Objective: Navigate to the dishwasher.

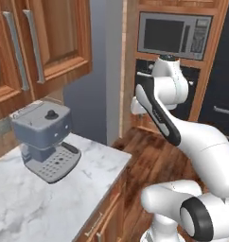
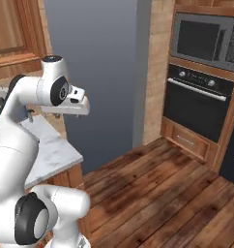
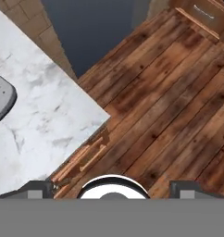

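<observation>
The dishwasher is out of view. My arm is folded up over the corner of the marble counter (image 1: 64,194), with the hand (image 2: 78,103) held out level above the counter's edge and pointing down. In the hand view my gripper (image 3: 113,190) is open, its fingertips (image 3: 40,189) set wide apart with nothing between them. Below it lie the counter corner (image 3: 49,115) and the wooden floor (image 3: 169,102).
A grey coffee machine (image 1: 45,137) stands on the counter under wooden wall cabinets (image 1: 40,42). Across the wooden floor (image 2: 157,193) is a dark built-in oven (image 2: 198,104) with a microwave (image 2: 206,36) above it. A black fridge (image 1: 223,80) edges the far right.
</observation>
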Robot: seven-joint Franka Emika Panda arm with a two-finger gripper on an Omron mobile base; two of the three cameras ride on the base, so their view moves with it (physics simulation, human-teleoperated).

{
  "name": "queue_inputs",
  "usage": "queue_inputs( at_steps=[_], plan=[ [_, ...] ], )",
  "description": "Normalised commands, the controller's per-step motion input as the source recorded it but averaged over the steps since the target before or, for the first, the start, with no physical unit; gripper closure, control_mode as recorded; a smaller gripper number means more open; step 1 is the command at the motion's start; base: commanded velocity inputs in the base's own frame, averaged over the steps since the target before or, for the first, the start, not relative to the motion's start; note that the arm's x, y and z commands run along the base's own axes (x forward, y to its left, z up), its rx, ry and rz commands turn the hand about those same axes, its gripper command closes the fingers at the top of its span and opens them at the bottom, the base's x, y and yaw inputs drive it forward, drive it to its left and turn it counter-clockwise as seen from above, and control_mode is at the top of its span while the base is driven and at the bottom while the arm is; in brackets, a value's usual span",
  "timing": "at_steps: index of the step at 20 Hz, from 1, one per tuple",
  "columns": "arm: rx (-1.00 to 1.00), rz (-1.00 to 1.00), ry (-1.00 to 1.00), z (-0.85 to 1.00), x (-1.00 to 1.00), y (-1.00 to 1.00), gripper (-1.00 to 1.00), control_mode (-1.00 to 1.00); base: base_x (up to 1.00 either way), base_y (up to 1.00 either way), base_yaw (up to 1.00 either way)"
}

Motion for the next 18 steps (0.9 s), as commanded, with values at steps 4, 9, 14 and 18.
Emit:
queue_inputs(
  at_steps=[4,9,14,18],
  plan=[
    [0.0,0.0,0.0,0.0,0.0,0.0,-1.0,1.0,0.0,0.0,-0.93],
    [0.0,0.0,0.0,0.0,0.0,0.0,-1.0,1.0,0.0,0.0,-0.93],
    [0.0,0.0,0.0,0.0,0.0,0.0,-1.0,1.0,0.03,0.0,-0.95],
    [0.0,0.0,0.0,0.0,0.0,0.0,-1.0,1.0,0.06,0.0,-0.94]
  ],
)
